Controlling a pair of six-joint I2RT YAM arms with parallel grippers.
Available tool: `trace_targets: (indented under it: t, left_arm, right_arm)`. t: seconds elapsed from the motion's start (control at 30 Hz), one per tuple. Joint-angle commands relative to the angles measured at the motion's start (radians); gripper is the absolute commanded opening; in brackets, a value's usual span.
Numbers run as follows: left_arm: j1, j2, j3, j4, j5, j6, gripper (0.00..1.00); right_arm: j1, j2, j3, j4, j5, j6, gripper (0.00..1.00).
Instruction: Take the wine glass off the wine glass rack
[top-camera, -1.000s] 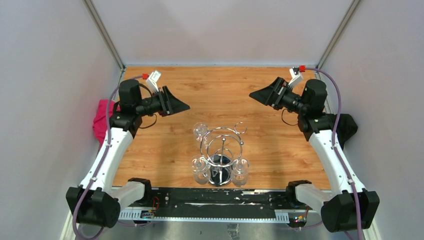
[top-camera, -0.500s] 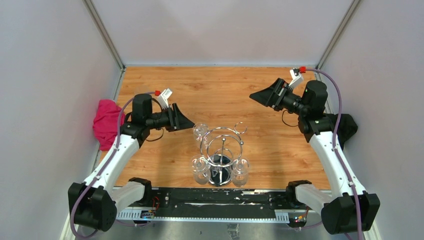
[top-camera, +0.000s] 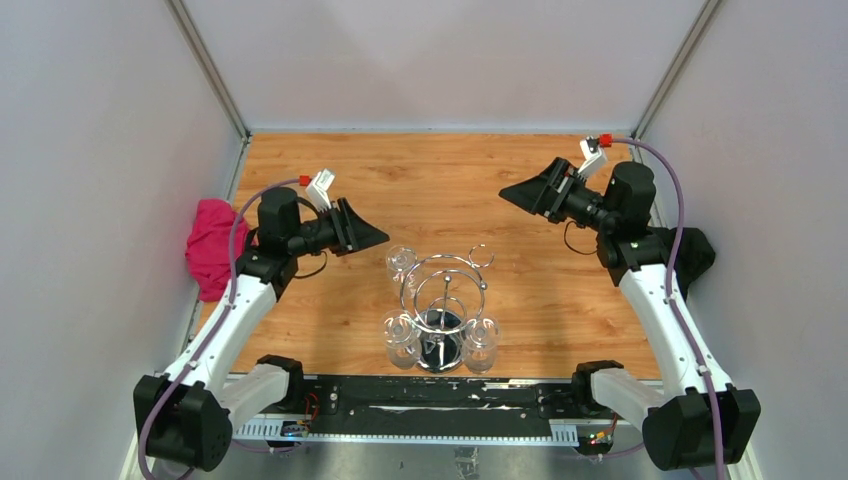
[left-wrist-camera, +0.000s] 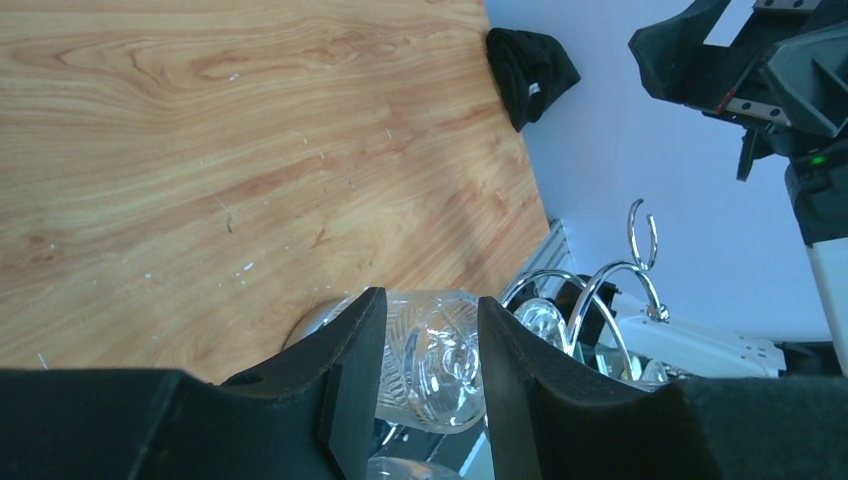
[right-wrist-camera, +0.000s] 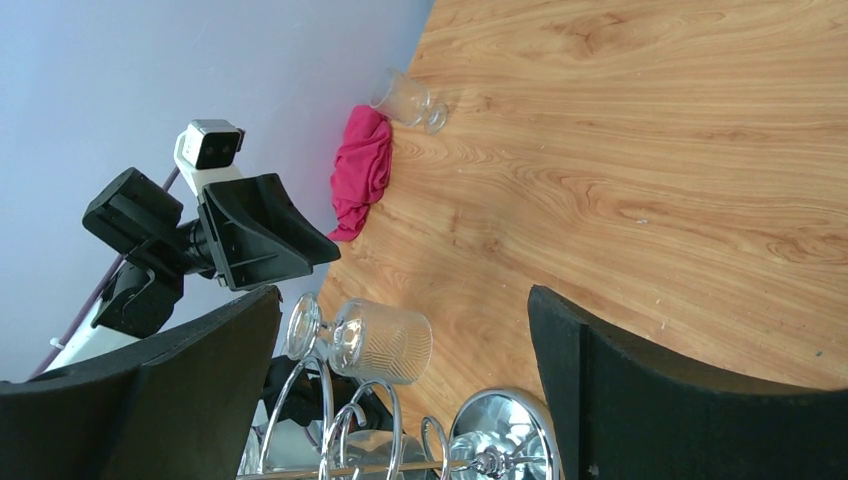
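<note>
The chrome wine glass rack (top-camera: 441, 300) stands near the table's front edge, with its round mirrored base (right-wrist-camera: 505, 432) and curling wire loops (left-wrist-camera: 612, 278). Three clear patterned wine glasses hang upside down from it. The far-left wine glass (top-camera: 401, 262) hangs closest to my left gripper (top-camera: 376, 237). That gripper is open and empty, a short way to the glass's far left. In the left wrist view the glass (left-wrist-camera: 435, 350) shows in the gap just beyond the black fingers (left-wrist-camera: 350, 375). My right gripper (top-camera: 511, 190) is open wide and empty, high and to the rack's far right. Its view shows the same glass (right-wrist-camera: 378, 342).
A pink cloth (top-camera: 210, 245) lies at the table's left edge, with another glass (right-wrist-camera: 405, 100) standing upright near it. A black cloth (top-camera: 697, 250) lies at the right edge. Grey walls enclose the table on three sides.
My left arm has swung forward and right, bringing its open gripper from the far left to just beside the far-left hanging glass. The right arm has hardly moved.
</note>
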Motion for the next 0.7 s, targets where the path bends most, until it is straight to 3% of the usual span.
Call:
trace_targets:
  t: [0.0, 0.67]
  left_arm:
    - [-0.009, -0.006, 0.018, 0.06, 0.02, -0.034, 0.44]
    - [-0.05, -0.086, -0.027, 0.0, 0.064, -0.006, 0.44]
  right_arm:
    - [-0.012, -0.02, -0.021, 0.0, -0.005, 0.008, 0.99]
    - [-0.01, -0.005, -0.029, 0.042, -0.015, 0.032, 0.99]
